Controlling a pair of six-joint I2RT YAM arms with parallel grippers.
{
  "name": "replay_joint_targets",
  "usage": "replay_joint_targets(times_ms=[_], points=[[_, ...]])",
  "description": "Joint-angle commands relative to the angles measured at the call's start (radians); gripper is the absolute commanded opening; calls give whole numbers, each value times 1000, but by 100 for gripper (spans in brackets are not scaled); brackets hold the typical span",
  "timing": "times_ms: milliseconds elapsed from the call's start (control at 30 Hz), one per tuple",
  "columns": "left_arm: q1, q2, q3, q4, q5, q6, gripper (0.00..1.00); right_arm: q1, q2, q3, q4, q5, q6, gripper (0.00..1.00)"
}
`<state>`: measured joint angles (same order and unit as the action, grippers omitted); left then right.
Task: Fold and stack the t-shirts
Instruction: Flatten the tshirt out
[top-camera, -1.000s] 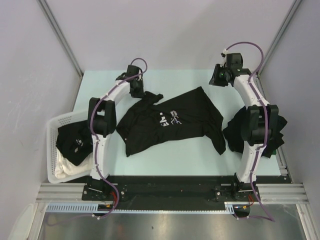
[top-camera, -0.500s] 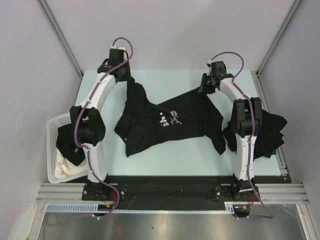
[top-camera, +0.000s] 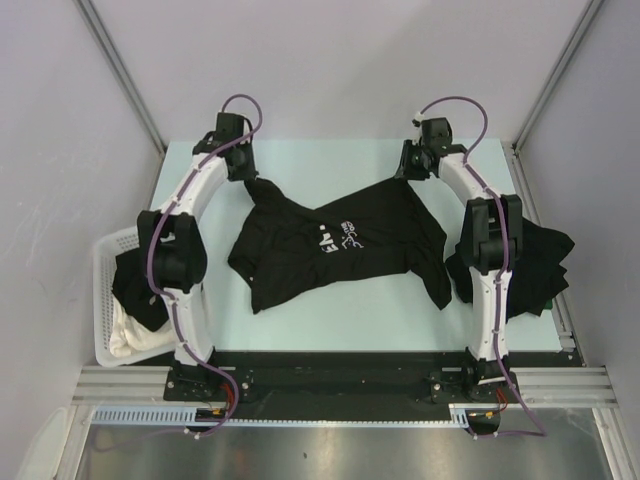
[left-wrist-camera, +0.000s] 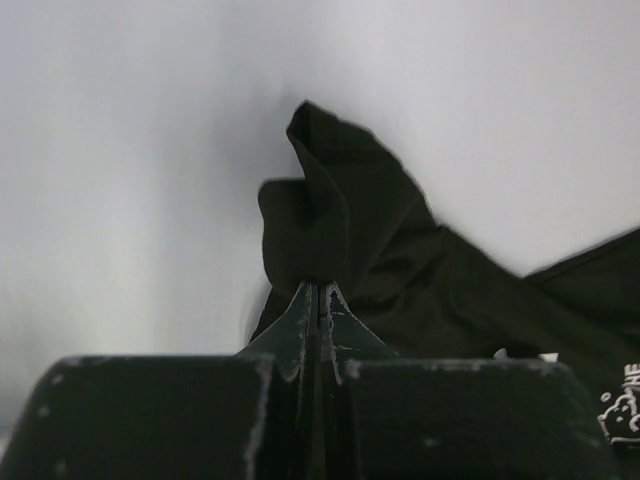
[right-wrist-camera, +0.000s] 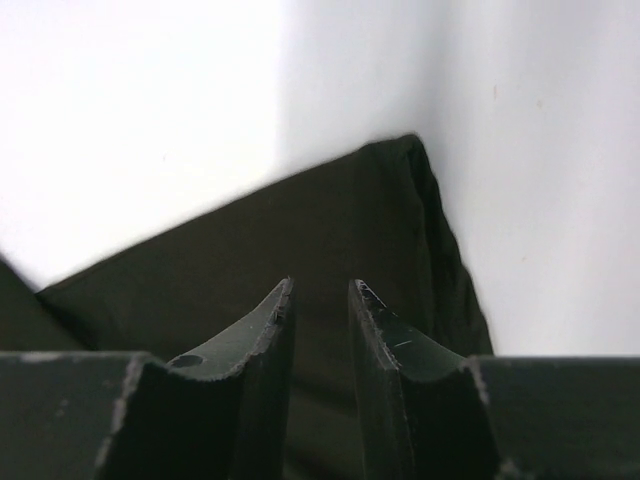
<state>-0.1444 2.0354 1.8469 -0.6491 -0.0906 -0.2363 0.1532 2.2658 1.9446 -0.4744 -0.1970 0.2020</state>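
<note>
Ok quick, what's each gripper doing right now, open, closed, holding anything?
Left gripper: closed, pinching a bunched edge of the black t-shirt.
Right gripper: slightly open above that shirt's corner, holding nothing.

White lattice basket (top-camera: 100, 300) sits at the left edge of the desk (top-camera: 330, 160), toward the near end. White cloth (top-camera: 125, 338) bunched in its near corner. Desk top is pale mint. Black strip (top-camera: 330, 362) and aluminium rail (top-camera: 330, 384) run along the near edge. Grey walls (top-camera: 330, 60) on three sides.

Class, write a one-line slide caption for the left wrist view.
Left gripper shut on a bunched fold of the black t-shirt.
</note>
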Motion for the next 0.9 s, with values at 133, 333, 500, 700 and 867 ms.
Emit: replay_joint_targets(times_ms=[133,333,500,700,867], points=[[-3,-205,-170,81,8,-12,0,-17,96,148,16,50,-75,33],[-3,-277,-253,98,-14,-9,0,-29,176,270,-24,57,-124,34],[-3,-299,-265,83,-23,0,0,-43,205,304,-35,54,-141,34],[-3,-294,-253,80,-17,-12,0,-56,222,294,-35,30,-131,34],[-6,-294,-235,78,9,-40,0,-61,232,283,-26,10,-121,34]])
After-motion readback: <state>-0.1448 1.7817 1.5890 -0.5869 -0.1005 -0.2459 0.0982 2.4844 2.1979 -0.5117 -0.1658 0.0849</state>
